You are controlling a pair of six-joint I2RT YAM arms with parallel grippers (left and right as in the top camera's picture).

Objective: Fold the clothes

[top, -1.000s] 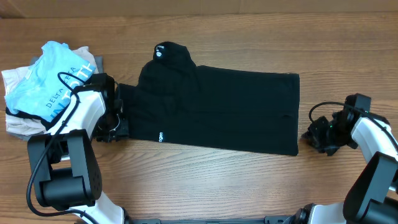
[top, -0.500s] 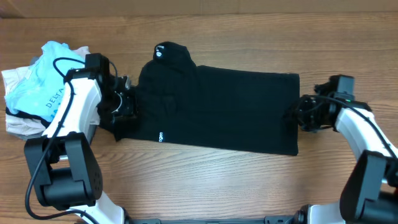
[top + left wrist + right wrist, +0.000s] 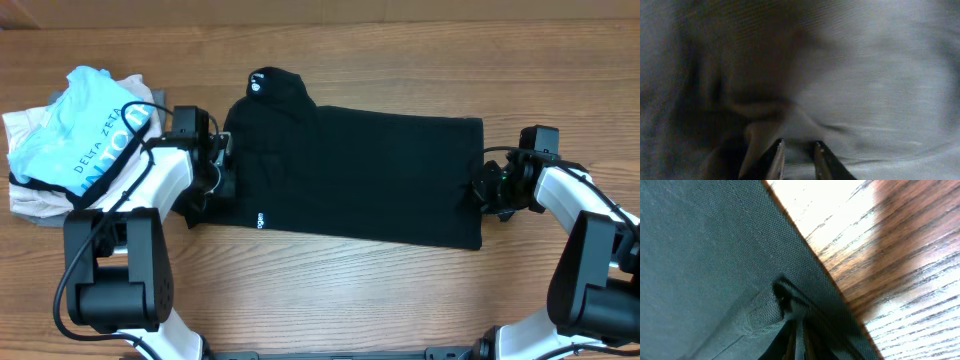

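On grained table point(image 3: 400, 300) lies soft, oblong black shirt point(image 3: 370, 180).

Left jaws narrowly parted, right jaws pinched

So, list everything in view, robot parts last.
black shirt: one, black, spread flat mid-table.
blue shirt: one, light blue with white lettering, heaped at the table's left end.
pale garments: count unclear, white and grey, under the blue shirt.
table: one, brown wood, beneath everything.
left gripper: one, dark fingers, on the black shirt's left end, jaws narrowly apart over the fabric.
right gripper: one, dark fingers, at the black shirt's right edge, pinching a fold.
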